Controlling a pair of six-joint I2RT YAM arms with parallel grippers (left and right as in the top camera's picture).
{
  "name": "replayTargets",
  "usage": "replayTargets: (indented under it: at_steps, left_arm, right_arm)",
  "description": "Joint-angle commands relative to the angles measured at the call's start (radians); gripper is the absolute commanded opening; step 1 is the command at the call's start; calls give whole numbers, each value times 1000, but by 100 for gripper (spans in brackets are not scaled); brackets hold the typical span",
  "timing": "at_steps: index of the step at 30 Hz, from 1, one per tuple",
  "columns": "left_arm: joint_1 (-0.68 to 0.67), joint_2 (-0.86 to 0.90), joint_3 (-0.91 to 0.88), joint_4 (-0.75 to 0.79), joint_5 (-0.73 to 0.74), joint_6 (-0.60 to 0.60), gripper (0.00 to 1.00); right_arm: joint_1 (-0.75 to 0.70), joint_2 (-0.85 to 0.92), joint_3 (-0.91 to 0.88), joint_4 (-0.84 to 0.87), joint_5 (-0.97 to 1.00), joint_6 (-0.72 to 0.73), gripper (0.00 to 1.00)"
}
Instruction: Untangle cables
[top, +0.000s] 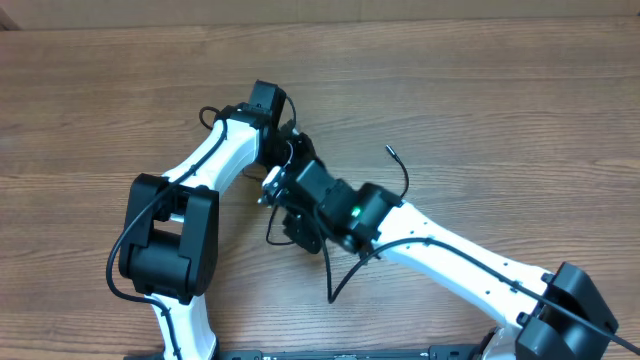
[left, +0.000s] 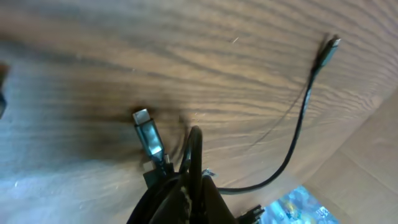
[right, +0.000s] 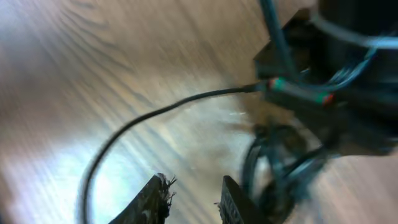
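So, the left gripper (left: 186, 186) is pinched shut on the cables (left: 292, 146) mid table (top: 500, 80), with a silver plug (left: 144, 127) poking out beside it (one cord trails off across the wood). Meanwhile the right gripper (right: 194, 202) hangs right next to them, fingers narrowly apart, nothing between.

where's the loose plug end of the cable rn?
Overhead: the plug end lies loose on the table, right of centre, just beyond the right arm; its cable curves back toward that arm.
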Motion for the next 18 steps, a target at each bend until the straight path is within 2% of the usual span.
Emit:
replayTargets:
  at_steps: [1,18]
  left_arm:
    - [4,10,13,-31,44,-23,4]
    - [5,10,13,-57,169,-29,4]
  right_arm:
    - [31,-3,-10,23,195,-73,30]
    - [64,31,-10,57,227,-208,31]
